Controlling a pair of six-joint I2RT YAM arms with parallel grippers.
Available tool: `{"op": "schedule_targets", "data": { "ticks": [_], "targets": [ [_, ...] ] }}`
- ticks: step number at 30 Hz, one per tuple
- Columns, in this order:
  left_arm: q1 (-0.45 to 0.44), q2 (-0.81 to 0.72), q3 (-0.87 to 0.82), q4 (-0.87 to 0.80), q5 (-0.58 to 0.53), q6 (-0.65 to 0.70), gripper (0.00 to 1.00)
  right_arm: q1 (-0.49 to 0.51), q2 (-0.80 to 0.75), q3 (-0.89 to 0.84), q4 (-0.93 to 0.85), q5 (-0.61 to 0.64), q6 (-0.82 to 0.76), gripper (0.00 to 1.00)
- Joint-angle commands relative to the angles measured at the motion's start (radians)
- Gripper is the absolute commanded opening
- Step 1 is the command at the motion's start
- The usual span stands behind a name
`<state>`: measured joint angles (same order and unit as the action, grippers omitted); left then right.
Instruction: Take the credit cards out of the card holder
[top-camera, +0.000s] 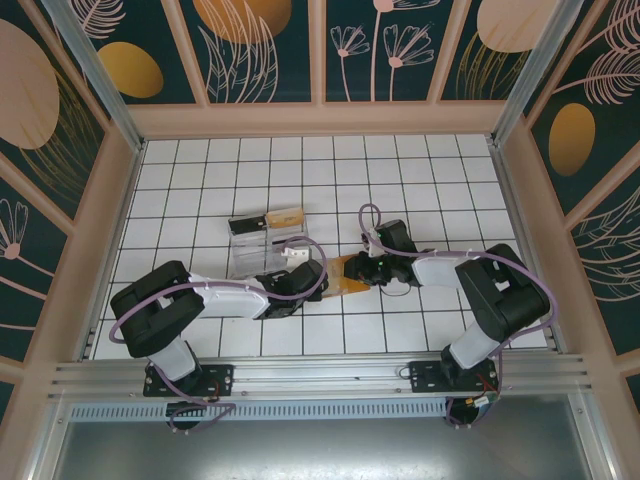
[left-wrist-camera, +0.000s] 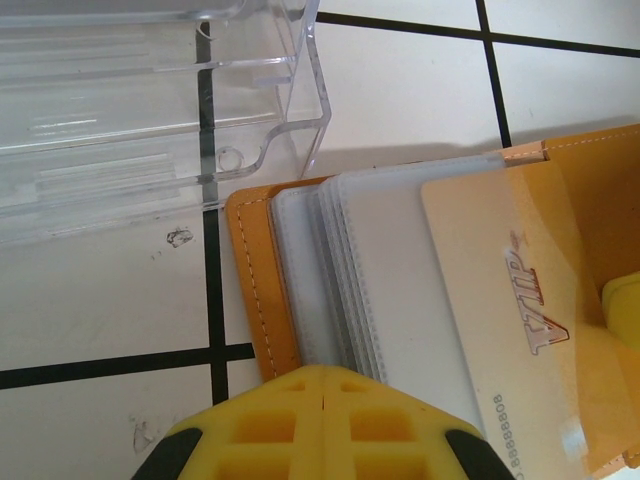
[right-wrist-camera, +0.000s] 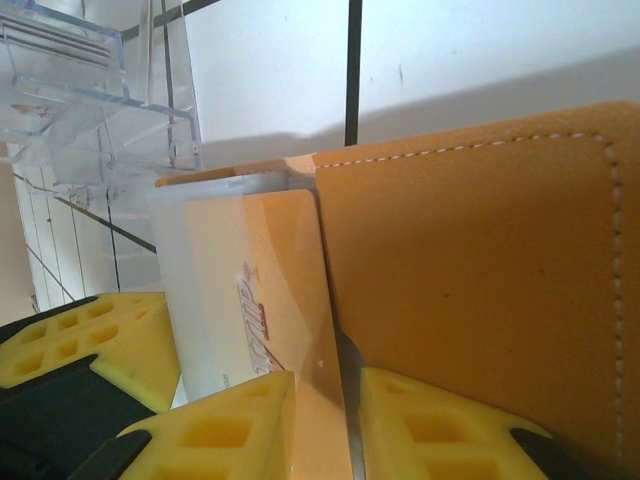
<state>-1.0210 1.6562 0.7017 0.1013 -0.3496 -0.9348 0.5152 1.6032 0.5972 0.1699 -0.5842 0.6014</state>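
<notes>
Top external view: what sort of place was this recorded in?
Probably a purpose-built robot test cell rather than a home or shop: a white tabletop ruled with a black grid, enclosing wall panels printed with gold leaves on dark teal, and an aluminium mounting rail along the near edge.

The card holder (left-wrist-camera: 255, 270) is lying on the white tiled table (left-wrist-camera: 400, 90), with a cream VIP card (left-wrist-camera: 500, 300) sticking out over a stack of pale grey sleeves (left-wrist-camera: 380, 260). Just above and left of it a clear plastic tray (left-wrist-camera: 130, 110) is sitting. The left gripper (left-wrist-camera: 322, 390) is pressing its yellow pads together over the holder's lower edge.
</notes>
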Motion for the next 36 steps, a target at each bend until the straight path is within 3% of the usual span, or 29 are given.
{"op": "schedule_targets", "data": {
  "ticks": [1, 11, 18, 21, 36],
  "targets": [
    [0.004, 0.038, 0.0, -0.051, 0.026, 0.017, 0.03, 0.009, 0.026, 0.006, 0.017, -0.009, -0.015, 0.26],
    [0.004, 0.043, -0.001, -0.048, 0.034, 0.017, 0.03, 0.016, 0.055, 0.001, 0.069, -0.05, 0.0, 0.25],
    [0.004, 0.041, -0.004, -0.045, 0.034, 0.017, 0.02, 0.005, 0.051, -0.006, 0.069, -0.044, 0.005, 0.07],
    [0.004, 0.042, -0.007, -0.046, 0.031, 0.017, 0.02, -0.014, 0.043, -0.018, 0.054, -0.039, -0.001, 0.04],
    [0.004, 0.042, -0.011, -0.045, 0.032, 0.019, 0.02, -0.119, -0.043, -0.085, -0.024, -0.015, -0.046, 0.03]
  ]
}}
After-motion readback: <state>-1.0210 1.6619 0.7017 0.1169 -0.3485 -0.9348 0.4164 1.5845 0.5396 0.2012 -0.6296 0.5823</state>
